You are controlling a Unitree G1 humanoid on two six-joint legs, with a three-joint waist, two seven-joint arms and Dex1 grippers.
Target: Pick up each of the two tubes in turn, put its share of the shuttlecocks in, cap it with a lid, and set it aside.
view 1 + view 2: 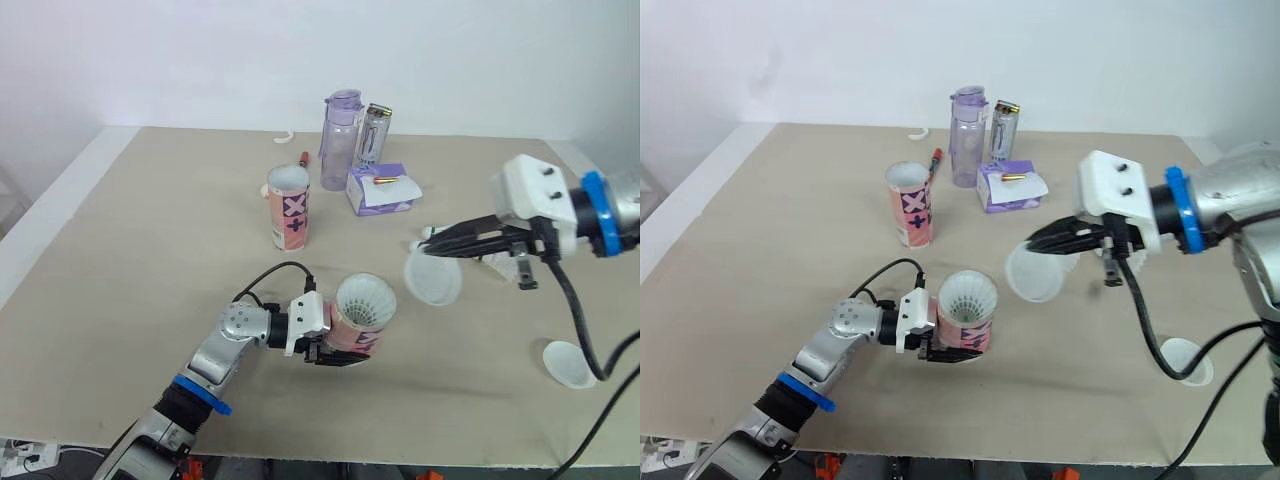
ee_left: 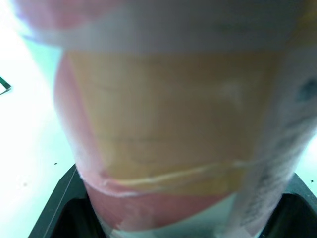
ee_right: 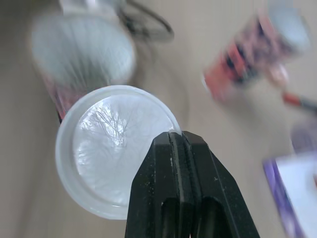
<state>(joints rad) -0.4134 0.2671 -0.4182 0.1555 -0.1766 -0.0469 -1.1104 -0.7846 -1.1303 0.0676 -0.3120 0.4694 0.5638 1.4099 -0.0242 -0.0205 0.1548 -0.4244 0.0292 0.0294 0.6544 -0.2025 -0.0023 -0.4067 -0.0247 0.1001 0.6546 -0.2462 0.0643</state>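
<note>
- Lower centre: the left gripper clamps a tube, long axis tilted, its open mouth toward the camera, shuttlecocks inside.
- Centre right: the right gripper pinches a lid.

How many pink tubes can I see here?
2. The held tube, shuttlecocks inside, sits in the left end effector; the standing tube is upright on the table, near the purple bottle.

Two head cameras look forward and down over the same counter, while each wrist camera peers closely along its own jaws.
</note>
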